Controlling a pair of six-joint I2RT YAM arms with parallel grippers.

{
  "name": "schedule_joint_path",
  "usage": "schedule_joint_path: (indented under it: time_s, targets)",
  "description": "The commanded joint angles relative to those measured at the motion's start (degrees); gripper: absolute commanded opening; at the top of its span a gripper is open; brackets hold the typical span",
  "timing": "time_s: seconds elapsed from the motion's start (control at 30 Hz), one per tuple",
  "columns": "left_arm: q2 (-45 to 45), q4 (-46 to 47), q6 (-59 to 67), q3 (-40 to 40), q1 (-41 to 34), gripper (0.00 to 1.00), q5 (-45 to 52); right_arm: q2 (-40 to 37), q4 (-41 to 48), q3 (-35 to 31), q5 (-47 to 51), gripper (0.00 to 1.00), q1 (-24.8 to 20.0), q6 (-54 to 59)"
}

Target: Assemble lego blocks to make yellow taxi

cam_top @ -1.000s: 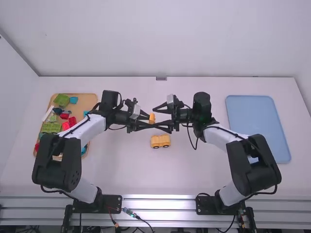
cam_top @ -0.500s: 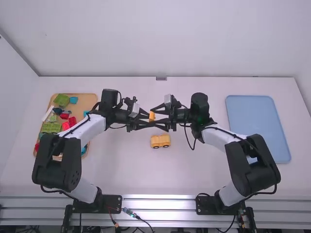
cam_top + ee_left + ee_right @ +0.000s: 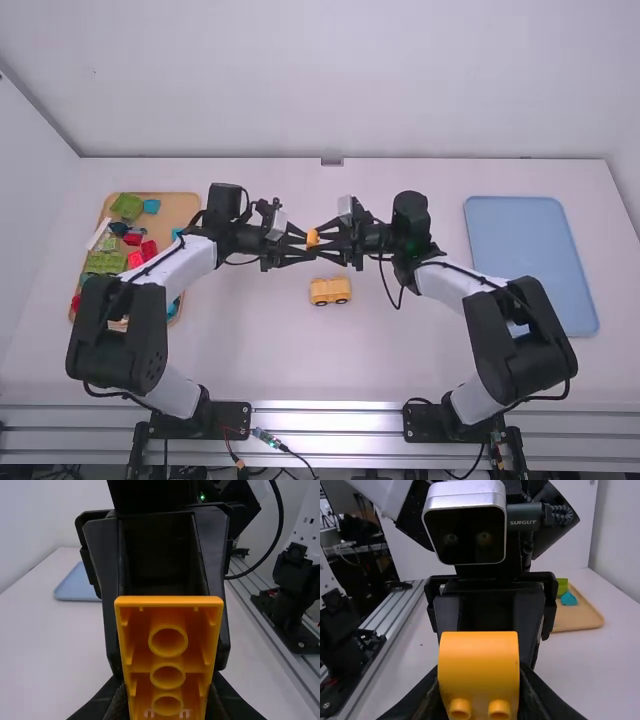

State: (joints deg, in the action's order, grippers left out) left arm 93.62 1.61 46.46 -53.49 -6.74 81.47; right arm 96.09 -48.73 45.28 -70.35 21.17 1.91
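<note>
Left gripper (image 3: 307, 245) above white table (image 3: 240, 350), wall (image 3: 330, 80) beyond.

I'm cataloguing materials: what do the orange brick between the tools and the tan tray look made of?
The orange brick looks like smooth, slightly shiny plastic, with moulded tubes inside. The tan tray may be matte wood, judging by its colour; coated board is possible.

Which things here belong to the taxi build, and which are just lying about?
Taxi build:
curved orange-yellow block, held aloft
wheeled car body

Lying about:
wooden tray
its green blocks, red blocks, teal blocks
pale-blue tray
</note>
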Motion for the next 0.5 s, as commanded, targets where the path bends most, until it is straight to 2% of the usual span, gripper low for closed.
schedule_joint_path:
  time_s: [0.0,0.17,0.2,0.27,0.3,0.33,0.37,0.47]
  targets:
    - [-1.6,0.3,1.1,0.2,-0.4,0.02,2.2,0.1,-0.6,0.9,1.2,0.35,-0.1,-0.4]
    - [-1.6,0.4,1.0,0.2,-0.4,0.04,2.0,0.1,-0.5,0.9,1.2,0.32,-0.1,-0.4]
    - [-1.6,0.5,1.1,0.2,-0.4,0.15,2.0,0.1,-0.5,0.9,1.2,0.32,0.0,-0.4]
    - [-1.6,0.5,1.1,0.2,-0.4,0.27,2.0,0.1,-0.5,0.9,1.2,0.31,0.3,-0.4]
    - [-1.6,0.5,1.0,0.2,-0.4,0.36,2.0,0.1,-0.5,0.9,1.4,0.31,0.3,-0.4]
    - [-1.6,0.5,1.1,0.2,-0.4,0.92,2.0,0.1,-0.5,0.9,1.4,0.30,0.2,-0.4]
    - [-1.6,0.5,1.1,0.2,-0.4,0.99,2.0,0.1,-0.5,0.9,1.4,0.30,0.2,-0.4]
    - [-1.6,0.0,-0.5,0.2,-0.4,0.99,1.9,0.1,-0.3,0.9,1.4,0.28,0.2,-0.4]
